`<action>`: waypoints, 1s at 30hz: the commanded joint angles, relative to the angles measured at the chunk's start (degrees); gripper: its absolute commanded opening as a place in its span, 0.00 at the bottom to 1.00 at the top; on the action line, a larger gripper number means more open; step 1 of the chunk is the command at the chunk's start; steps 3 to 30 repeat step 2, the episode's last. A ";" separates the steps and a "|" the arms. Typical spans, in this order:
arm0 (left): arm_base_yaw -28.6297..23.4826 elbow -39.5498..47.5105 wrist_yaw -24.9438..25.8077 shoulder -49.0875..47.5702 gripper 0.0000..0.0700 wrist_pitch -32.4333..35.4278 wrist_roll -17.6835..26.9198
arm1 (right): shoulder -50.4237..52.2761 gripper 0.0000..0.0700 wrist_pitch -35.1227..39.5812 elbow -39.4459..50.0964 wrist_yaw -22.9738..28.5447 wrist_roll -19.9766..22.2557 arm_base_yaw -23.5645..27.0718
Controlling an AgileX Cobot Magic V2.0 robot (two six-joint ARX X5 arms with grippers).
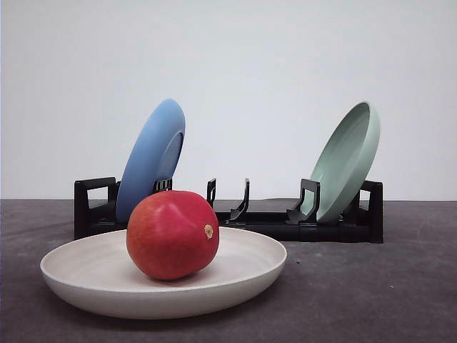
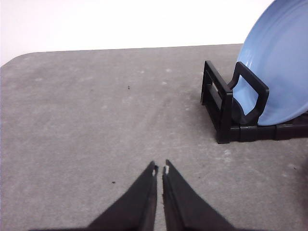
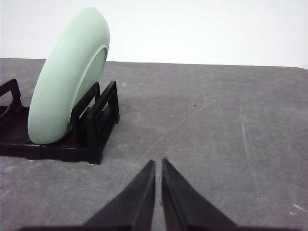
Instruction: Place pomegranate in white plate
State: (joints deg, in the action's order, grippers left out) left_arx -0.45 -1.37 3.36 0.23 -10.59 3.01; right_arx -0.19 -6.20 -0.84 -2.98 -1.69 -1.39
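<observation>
Well, from the front camera I read the placing as done: the pomegranate (image 1: pixel 173 234) sits inside the white plate (image 1: pixel 86 286), about at the plate's middle, its pale stem spot turned toward my right. It looks settled on the plate's floor, not leaning on the rim, though the near rim hides the very bottom of the fruit, so I can't swear to exactly where it bears.

Behind it stands the black rack (image 1: pixel 300 221), with the blue plate (image 1: pixel 151 157) propped in its left end and the pale green plate (image 1: pixel 348 161) in its right end, both tilted on edge. The white plate is apart from the rack, nearer to me.

On my left wrist camera the left gripper (image 2: pixel 160 169) has its fingers drawn nearly together, a thin slit between the tips and nothing in them, over bare grey table (image 2: pixel 96 120) with the blue plate's end of the rack off to one side. The right gripper (image 3: pixel 158 163) reads the same on its own camera: tips almost meeting, holding nothing, with the green plate's end of the rack nearby.

So I judge the step in hand to be the wrap-up. The next move calls for little: keep both arms off the plate so the round fruit isn't nudged into rolling, and park them.
</observation>
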 commanded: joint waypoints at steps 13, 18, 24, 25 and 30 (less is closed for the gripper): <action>0.11 0.68 0.22 -0.07 0.00 0.02 0.44 | -0.02 0.02 0.44 0.22 0.04 0.44 0.13; 0.11 0.68 0.22 -0.07 0.00 0.02 0.44 | -0.02 0.02 0.44 0.22 0.04 0.44 0.13; 0.11 0.68 0.22 -0.07 0.00 0.02 0.44 | -0.02 0.02 0.44 0.22 0.04 0.44 0.13; 0.11 0.68 0.22 -0.07 0.00 0.02 0.44 | -0.02 0.02 0.44 0.22 0.04 0.44 0.13; 0.11 0.68 0.22 -0.07 0.00 0.02 0.44 | -0.02 0.02 0.44 0.22 0.04 0.44 0.13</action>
